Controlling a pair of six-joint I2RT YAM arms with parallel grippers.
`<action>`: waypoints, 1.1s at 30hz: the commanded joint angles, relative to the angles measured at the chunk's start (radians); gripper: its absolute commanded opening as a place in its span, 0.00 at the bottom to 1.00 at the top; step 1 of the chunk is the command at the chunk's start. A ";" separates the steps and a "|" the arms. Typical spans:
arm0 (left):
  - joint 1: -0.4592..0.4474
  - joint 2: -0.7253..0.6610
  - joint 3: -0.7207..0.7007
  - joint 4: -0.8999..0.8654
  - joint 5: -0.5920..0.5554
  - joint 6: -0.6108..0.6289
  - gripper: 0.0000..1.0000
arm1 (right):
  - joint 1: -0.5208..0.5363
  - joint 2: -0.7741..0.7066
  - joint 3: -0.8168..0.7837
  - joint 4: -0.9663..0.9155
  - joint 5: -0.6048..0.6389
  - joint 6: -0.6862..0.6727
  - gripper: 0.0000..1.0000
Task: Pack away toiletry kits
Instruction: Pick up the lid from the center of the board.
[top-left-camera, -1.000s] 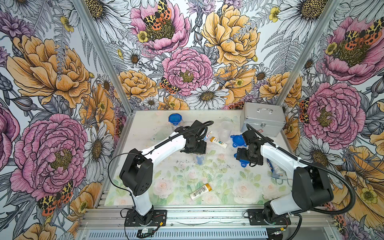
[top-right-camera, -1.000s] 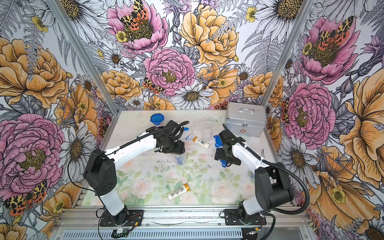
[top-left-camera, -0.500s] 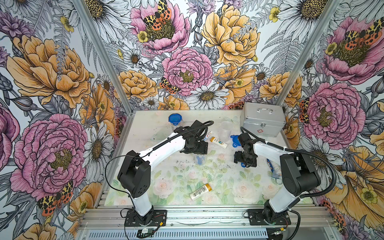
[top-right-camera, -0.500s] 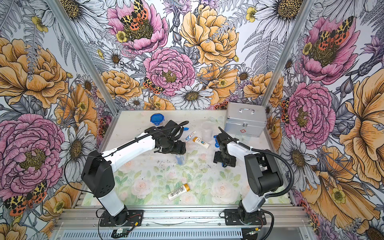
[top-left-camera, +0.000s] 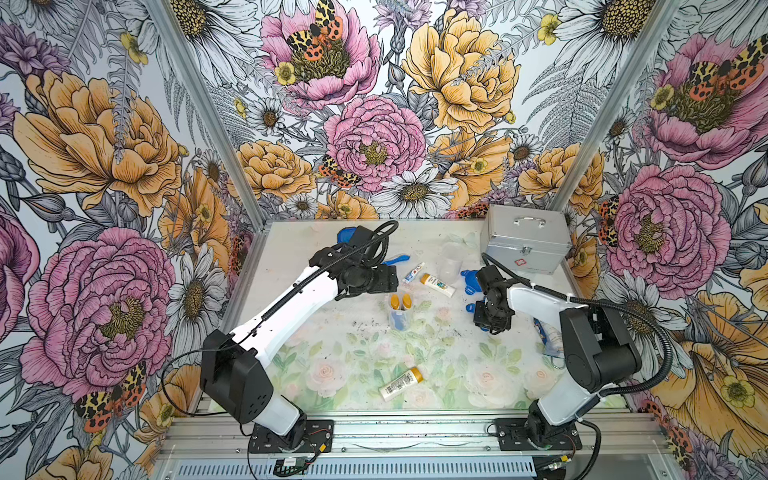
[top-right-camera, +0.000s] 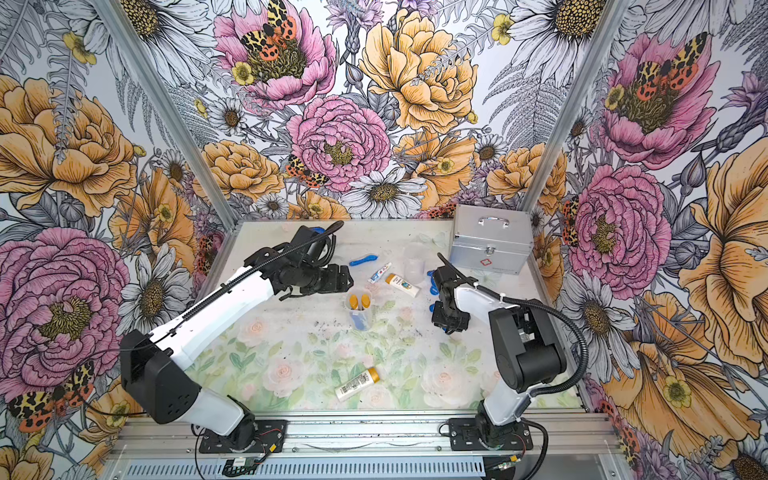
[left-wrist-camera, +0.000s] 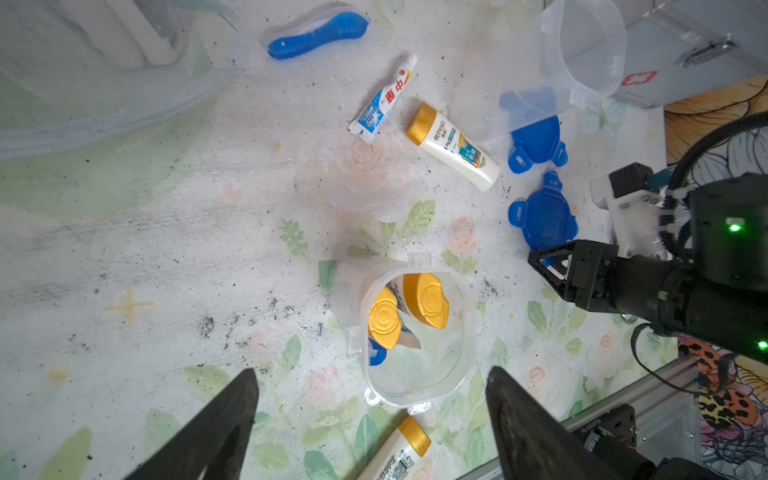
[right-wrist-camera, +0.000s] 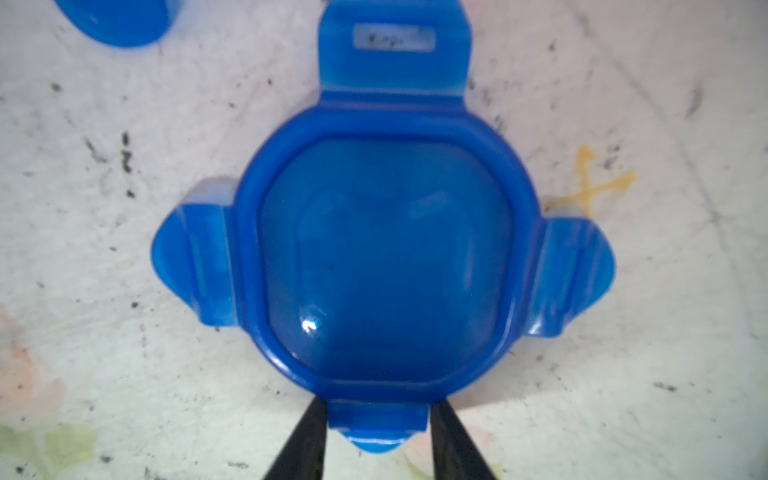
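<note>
A clear cup (top-left-camera: 400, 311) (left-wrist-camera: 419, 332) stands mid-table with two gold-capped white bottles (left-wrist-camera: 426, 299) inside. My left gripper (left-wrist-camera: 372, 374) (top-left-camera: 390, 282) hovers open above it, holding nothing. A blue four-tabbed lid (right-wrist-camera: 384, 257) (left-wrist-camera: 542, 216) lies flat on the table. My right gripper (right-wrist-camera: 378, 409) (top-left-camera: 490, 322) is closing on one tab of this lid, a finger at each side. Loose on the table are a toothpaste tube (top-left-camera: 412, 273), a bottle (top-left-camera: 436, 284), a blue toothbrush (top-left-camera: 395, 259), an empty clear cup (top-left-camera: 451, 257) and another bottle (top-left-camera: 401, 384) near the front.
A silver metal case (top-left-camera: 525, 239) stands at the back right. A second blue lid (left-wrist-camera: 538, 143) lies by the empty cup, a third (top-left-camera: 345, 237) at the back behind my left arm. Blue and white items (top-left-camera: 546, 336) lie beside the right arm.
The right gripper has been closing from wide open onto the lid's tab, and the right arm's elbow has swung. The left gripper has opened a little wider.
</note>
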 joint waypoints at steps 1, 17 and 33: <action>0.030 -0.037 -0.026 -0.005 -0.010 0.012 0.86 | 0.004 0.028 -0.026 0.004 0.000 0.000 0.32; 0.134 -0.117 -0.095 -0.006 0.017 0.032 0.86 | 0.055 -0.220 -0.077 -0.048 -0.021 0.033 0.10; 0.202 -0.111 -0.103 -0.030 0.032 0.055 0.86 | 0.383 -0.380 0.251 -0.342 -0.059 0.111 0.05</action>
